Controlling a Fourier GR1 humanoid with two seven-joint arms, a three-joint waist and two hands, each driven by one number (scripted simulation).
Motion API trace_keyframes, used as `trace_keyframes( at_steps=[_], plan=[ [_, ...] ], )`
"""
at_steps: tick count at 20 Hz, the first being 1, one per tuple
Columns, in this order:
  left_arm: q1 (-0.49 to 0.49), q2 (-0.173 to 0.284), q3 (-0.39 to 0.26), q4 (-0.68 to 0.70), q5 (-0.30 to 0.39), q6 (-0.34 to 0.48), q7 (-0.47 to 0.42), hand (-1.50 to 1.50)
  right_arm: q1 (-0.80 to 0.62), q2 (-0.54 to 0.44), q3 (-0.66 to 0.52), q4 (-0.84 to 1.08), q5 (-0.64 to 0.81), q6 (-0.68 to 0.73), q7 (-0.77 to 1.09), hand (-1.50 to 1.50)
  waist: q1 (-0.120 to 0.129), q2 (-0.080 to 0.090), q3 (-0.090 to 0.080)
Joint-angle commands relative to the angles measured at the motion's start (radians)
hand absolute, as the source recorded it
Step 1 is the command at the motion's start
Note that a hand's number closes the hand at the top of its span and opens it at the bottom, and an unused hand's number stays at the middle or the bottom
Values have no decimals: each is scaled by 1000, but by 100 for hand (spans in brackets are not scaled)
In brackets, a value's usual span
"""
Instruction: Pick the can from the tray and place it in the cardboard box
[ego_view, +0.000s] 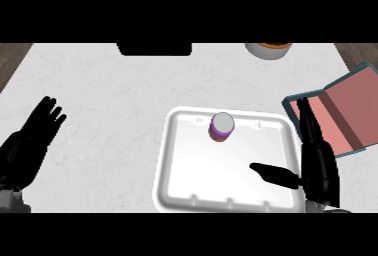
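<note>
A small purple can (222, 127) with a grey top stands upright near the far edge of the white tray (184, 185). The cardboard box (347, 112), open with a reddish inside and blue-grey rim, lies to the right of the tray. My right hand (319, 167) is open at the tray's right edge, fingers stretched away from me and thumb out over the tray; it is to the right of the can and nearer to me, not touching it. Over at the left, my left hand (29, 142) rests open, fingers up, well apart from the tray.
A black object (155, 49) sits at the counter's far edge, left of centre. A white round container with an orange top (269, 49) stands at the far right. Dark wooden floor shows past the counter's left and right edges.
</note>
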Motion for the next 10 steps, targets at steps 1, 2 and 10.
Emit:
trace_keyframes(
  at_steps=[1, 2, 10],
  plan=[
    [-21, -1, -11, 3, 0, -4, 14, 0, -81, -32, 47, -17, 118, 217, 290, -150, 11, 1, -1],
    [-28, 17, -4, -2, -10, 7, 39, 0, -106, -32, 59, -39, 122, 282, 356, -150, 12, -1, 1],
    [-34, -11, -17, 15, -8, -7, 22, 0, -468, 170, 36, 77, 33, 630, 787, -150, 25, 5, 9]
  ],
)
